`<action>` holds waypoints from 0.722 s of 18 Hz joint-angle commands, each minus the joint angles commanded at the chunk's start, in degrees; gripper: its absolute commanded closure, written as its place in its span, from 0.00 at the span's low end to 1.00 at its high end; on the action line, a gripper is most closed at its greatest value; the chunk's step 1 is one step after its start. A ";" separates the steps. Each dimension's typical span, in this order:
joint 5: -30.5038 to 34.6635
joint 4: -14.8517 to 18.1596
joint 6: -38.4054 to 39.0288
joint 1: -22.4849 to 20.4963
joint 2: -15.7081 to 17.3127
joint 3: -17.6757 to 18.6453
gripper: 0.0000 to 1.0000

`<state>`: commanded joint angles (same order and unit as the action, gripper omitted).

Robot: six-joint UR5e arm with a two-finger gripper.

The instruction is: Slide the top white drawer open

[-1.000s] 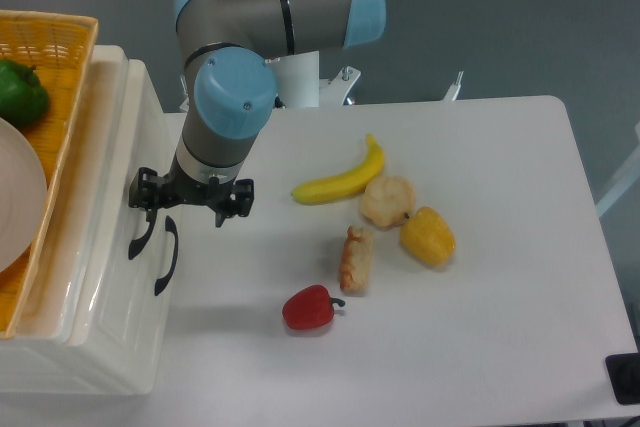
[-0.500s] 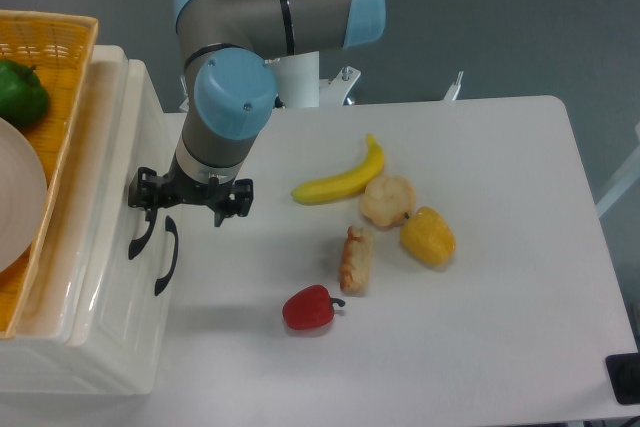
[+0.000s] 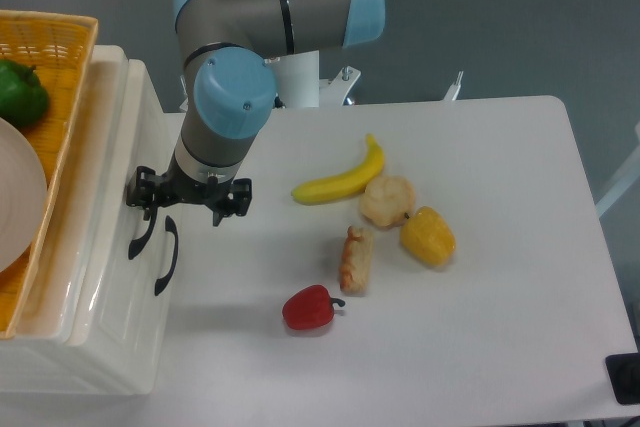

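A UR5e arm reaches down from the top, wrist pointing at the cabinet on the left. Its gripper (image 3: 150, 209) sits at the black handle (image 3: 141, 232) of the top white drawer (image 3: 105, 247) (whether its fingers pinch the handle cannot be told).

The arm (image 3: 262, 9), seen in the upper left of the frame, is built of matte grey cylindrical segments closed by rounded light-blue end caps, with thin black seam rings between sections. A silver-grey wrist collar is fitted below the lowest blue cap. The gripper (image 3: 187, 199) beneath it is black, compact and angular.
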<state>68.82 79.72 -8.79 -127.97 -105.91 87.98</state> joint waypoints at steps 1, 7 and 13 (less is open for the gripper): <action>0.09 0.00 0.00 0.09 -0.09 0.00 0.00; 0.17 -0.17 0.00 0.00 -0.26 0.26 0.00; 1.84 -0.53 0.00 0.00 0.00 0.09 0.00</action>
<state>70.66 79.19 -8.79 -127.97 -105.91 88.07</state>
